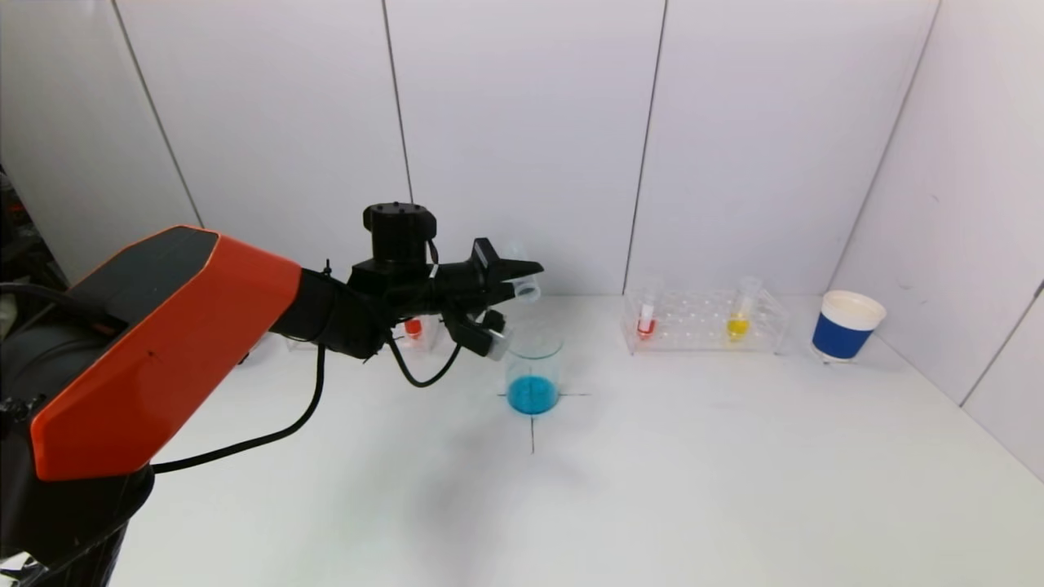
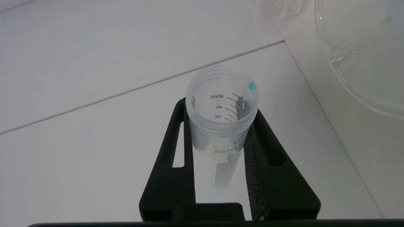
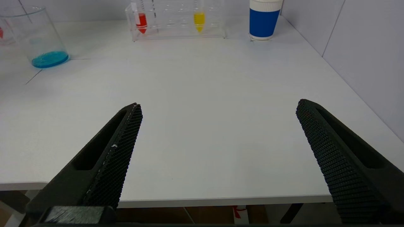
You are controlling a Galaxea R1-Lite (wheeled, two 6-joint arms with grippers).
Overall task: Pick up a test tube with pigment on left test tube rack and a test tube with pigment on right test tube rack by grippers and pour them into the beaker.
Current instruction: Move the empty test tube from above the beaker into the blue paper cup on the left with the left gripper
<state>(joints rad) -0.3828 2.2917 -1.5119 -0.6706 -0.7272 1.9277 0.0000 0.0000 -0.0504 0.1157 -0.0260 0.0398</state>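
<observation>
Right wrist view shows right gripper (image 3: 217,126) nearest, at the table's (image 3: 202,104) near edge, well short of the beaker (image 3: 34,39), fingers spread wide apart with nothing between. Farther in, beaker (image 1: 533,371) upright on a black cross mark, shallow blue liquid in its bottom. Just above and behind the beaker's rim, left gripper (image 1: 507,292) clamped tight on a clear test tube (image 1: 522,281) tipped on its side. Left wrist view: test tube (image 2: 222,110) looks emptied, only a blue drop at its rim. Behind the beaker toward the left arm, left test tube rack (image 1: 416,330) holding a red tube, mostly hidden by the arm. Beyond the beaker on the opposite side, right test tube rack (image 1: 705,322) with a red tube (image 1: 646,319) and a yellow tube (image 1: 739,318). Past that rack, a blue-and-white paper cup (image 1: 847,326).
</observation>
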